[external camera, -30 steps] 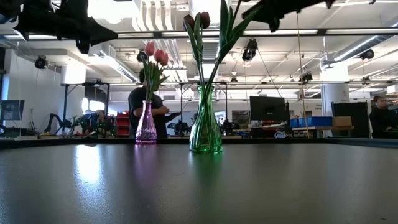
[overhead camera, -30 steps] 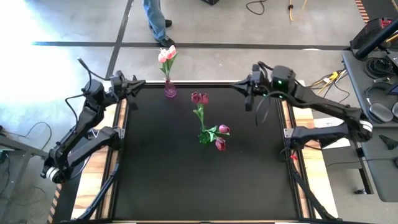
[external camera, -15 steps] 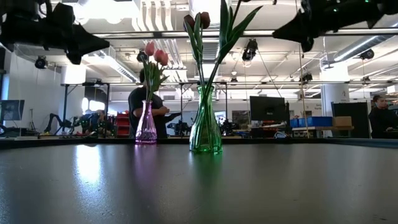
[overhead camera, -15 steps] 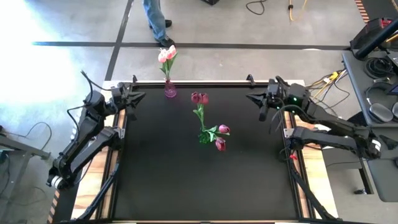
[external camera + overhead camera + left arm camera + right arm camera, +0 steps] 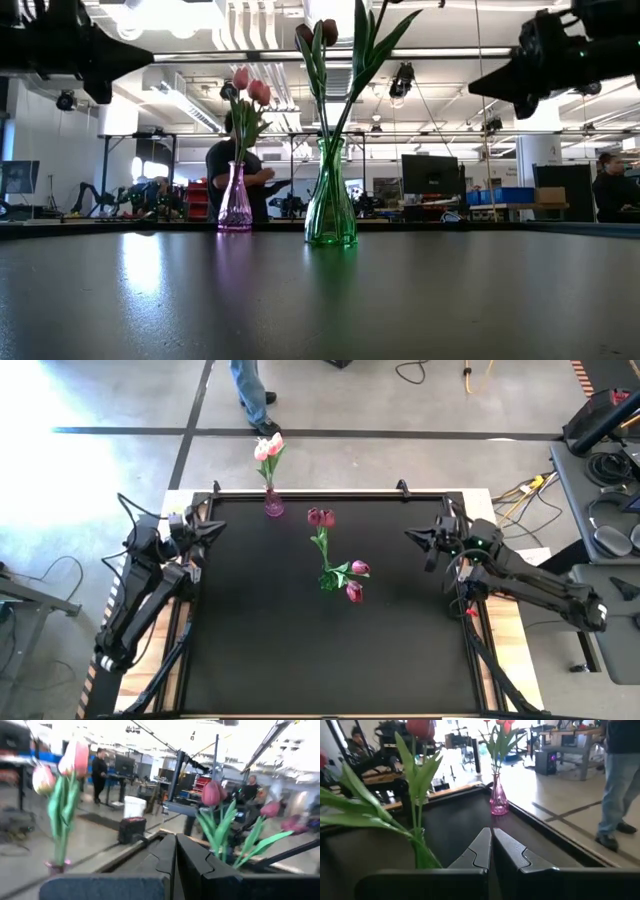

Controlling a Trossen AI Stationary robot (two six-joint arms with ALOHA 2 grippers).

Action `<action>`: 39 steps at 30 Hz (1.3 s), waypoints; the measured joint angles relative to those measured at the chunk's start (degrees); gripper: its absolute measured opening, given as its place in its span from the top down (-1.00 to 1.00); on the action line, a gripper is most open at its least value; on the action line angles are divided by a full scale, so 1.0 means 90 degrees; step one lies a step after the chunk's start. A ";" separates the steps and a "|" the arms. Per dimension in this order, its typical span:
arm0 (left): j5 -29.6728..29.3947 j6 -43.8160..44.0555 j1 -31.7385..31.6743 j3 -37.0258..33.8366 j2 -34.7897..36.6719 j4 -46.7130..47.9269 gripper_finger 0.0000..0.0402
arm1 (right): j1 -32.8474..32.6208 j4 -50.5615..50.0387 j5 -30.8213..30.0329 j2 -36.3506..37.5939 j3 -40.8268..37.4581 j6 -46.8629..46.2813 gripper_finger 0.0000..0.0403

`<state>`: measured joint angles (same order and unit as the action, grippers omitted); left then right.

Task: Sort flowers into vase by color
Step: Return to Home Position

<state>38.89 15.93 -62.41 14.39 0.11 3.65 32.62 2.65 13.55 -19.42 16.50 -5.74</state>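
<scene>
High view, left gripper (image 5: 210, 526): over the table's left edge, drawn back toward the near side from the far-left corner where it hung a second ago.
High view, right gripper (image 5: 414, 537): near the right edge, likewise pulled outward and nearer than a second ago.
High view, flowers: pale pink tulips (image 5: 268, 447) stand in the small violet glass vase (image 5: 273, 506) at the far edge. Dark red tulips (image 5: 321, 517) spread from the green glass vase (image 5: 330, 579) near the middle of the black table top (image 5: 300, 660). None has shifted.
High view, cut off: a person's legs (image 5: 252, 390) at the top, the rest out of frame.
Low view, arms: both show as dark shapes high up and farther out to the sides than before, with the jaws unreadable.
Low view, hidden: some red heads run past the top edge. A person (image 5: 222, 165) in the room is partly covered by the violet vase.
Left wrist view, jaws: fingers pressed together, gripping nothing.
Left wrist view, hard to see: the picture is smeared, and the green vase's body cannot be made out behind the fingers.
Right wrist view, jaws: clenched and empty.
Right wrist view, cut off: the violet vase stands clear beyond the fingertips, the green vase's base is behind the gripper, one red head is clipped, and a person in jeans (image 5: 619, 780) shows only from the waist down.
</scene>
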 joint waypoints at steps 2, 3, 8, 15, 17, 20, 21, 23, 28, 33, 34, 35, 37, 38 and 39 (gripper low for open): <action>0.0131 0.0274 0.0039 -0.0005 -0.0035 0.0052 1.00 | -0.0019 0.0176 0.0053 0.0270 -0.0321 -0.0121 0.96; 0.0127 0.0274 0.0080 -0.0012 -0.0038 0.0045 1.00 | -0.0039 0.0304 0.0065 0.0402 -0.0471 -0.0184 0.96; 0.0108 0.0049 0.0240 -0.0034 -0.0009 -0.0013 1.00 | -0.0080 0.0630 0.0086 0.0995 -0.1039 -0.0401 0.96; -0.0371 0.0297 0.0543 -0.0983 -0.0006 -0.1489 1.00 | -0.0083 0.0902 -0.0342 0.1586 -0.1757 -0.0583 0.96; -0.0521 0.0553 0.0698 -0.1413 -0.0012 -0.2147 1.00 | -0.0085 0.0628 -0.0497 0.1680 -0.1757 -0.0508 0.96; -0.0758 0.0367 0.0957 -0.1453 -0.0006 -0.2061 1.00 | -0.0085 0.0641 -0.0527 0.1775 -0.1757 -0.0396 0.96; -0.0851 0.0151 0.1057 -0.1403 -0.0010 -0.1827 1.00 | -0.0085 0.0632 -0.0528 0.1799 -0.1757 -0.0386 0.96; -0.0991 -0.0233 0.1240 -0.1361 -0.0010 -0.1397 1.00 | -0.0085 0.0490 -0.0528 0.1829 -0.1757 -0.0375 0.96; -0.1469 -0.0572 0.1778 -0.1529 -0.0039 -0.0869 1.00 | -0.0085 0.0151 -0.0507 0.1824 -0.1760 -0.0426 0.96; -0.2803 -0.0838 0.2869 -0.1532 -0.0028 -0.0743 1.00 | -0.0113 0.0277 -0.0461 0.1877 -0.1760 -0.0425 0.96; -0.3141 -0.0871 0.3190 -0.1532 -0.0032 -0.0709 1.00 | -0.0112 0.0262 -0.0506 0.1897 -0.1760 -0.0399 0.96; -0.3470 -0.0919 0.3539 -0.1532 -0.0042 -0.0665 1.00 | -0.0112 0.0219 -0.0527 0.1924 -0.1762 -0.0383 0.96; -0.4322 -0.1065 0.4286 -0.1532 -0.0074 -0.0558 1.00 | -0.0115 0.0218 -0.0526 0.1960 -0.1762 -0.0380 0.96; -0.4735 -0.1121 0.4684 -0.1532 -0.0101 -0.0582 1.00 | -0.0134 0.0217 -0.0526 0.1987 -0.1762 -0.0372 0.96; -0.5078 -0.1177 0.5049 -0.1532 -0.0146 -0.0643 1.00 | -0.0162 0.0206 -0.0525 0.2010 -0.1762 -0.0323 0.96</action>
<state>-6.80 5.34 -16.97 0.60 -1.20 -2.13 31.17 4.50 8.83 -1.33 0.64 -8.65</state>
